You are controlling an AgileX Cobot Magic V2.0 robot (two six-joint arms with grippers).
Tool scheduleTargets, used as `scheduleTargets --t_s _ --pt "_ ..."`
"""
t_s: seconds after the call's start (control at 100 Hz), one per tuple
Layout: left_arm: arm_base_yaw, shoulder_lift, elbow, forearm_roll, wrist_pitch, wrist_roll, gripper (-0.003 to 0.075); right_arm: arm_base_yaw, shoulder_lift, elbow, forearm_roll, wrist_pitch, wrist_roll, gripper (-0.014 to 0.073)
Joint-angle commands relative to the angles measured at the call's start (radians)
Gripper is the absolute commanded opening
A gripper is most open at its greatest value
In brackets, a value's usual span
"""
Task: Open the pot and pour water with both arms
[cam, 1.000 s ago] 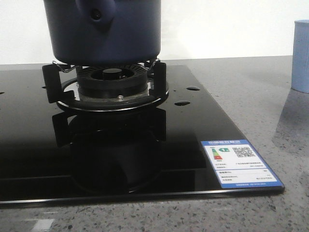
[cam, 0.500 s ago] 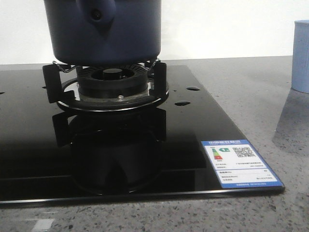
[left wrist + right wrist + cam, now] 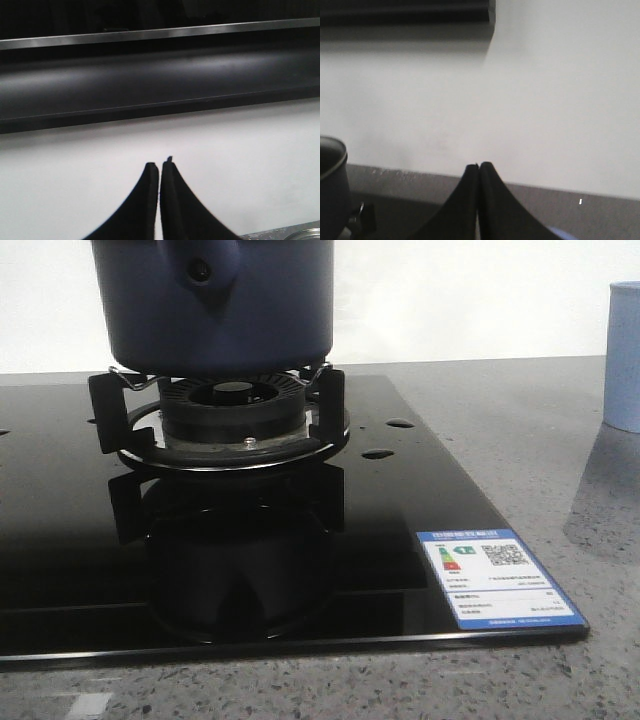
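Your navy pot [image 3: 215, 305] sits on the burner's black trivet [image 3: 225, 405] on the glass hob [image 3: 420, 490]. Left hand [image 3: 159, 165] and right hand [image 3: 479, 165] both closed, empty, seemingly facing the wall.

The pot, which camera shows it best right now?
The front view: the pot fills the upper left, sitting on the burner stand, its body and handle mount clear, though its top is cut off. The right wrist view catches only a sliver of its rim and side at the edge. The left wrist view shows just a bit of its rim.
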Motion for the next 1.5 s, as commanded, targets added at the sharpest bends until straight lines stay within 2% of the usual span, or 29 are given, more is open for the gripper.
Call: scheduleTargets --t_s 0.0,0.11,0.19,0.36,0.51,0.74,1.0,1.49 --pt "0.017 -0.064 0.019 0.001 -0.099 0.000 -0.0020 0.029 -0.044 -0.108 0.030 0.009 0.011 -0.0049" --pt "0.019 -0.135 0.099 0.001 -0.145 0.000 -0.0020 0.036 -0.112 -0.132 0.030 -0.064 0.037 -0.0049" --pt "0.019 -0.201 0.174 -0.003 -0.166 0.000 -0.0020 0.036 -0.188 -0.112 0.026 -0.060 0.043 -0.0049" --pt "0.019 -0.362 0.345 -0.030 -0.201 0.000 -0.0020 0.036 -0.424 0.008 -0.022 0.068 0.043 -0.0049" --pt "0.019 -0.508 0.499 -0.077 -0.198 0.000 -0.0020 0.036 -0.636 0.166 -0.025 0.122 0.043 -0.0049" --pt "0.019 -0.686 0.658 -0.109 -0.197 0.000 -0.0020 0.036 -0.856 0.330 -0.025 0.218 0.043 -0.0049" --pt "0.019 -0.740 0.734 -0.116 -0.192 0.000 -0.0020 0.036 -0.856 0.394 -0.025 0.222 0.043 -0.0049" --pt "0.019 -0.740 0.741 -0.116 -0.181 0.000 -0.0020 0.036 -0.856 0.394 -0.025 0.230 0.043 -0.0049"
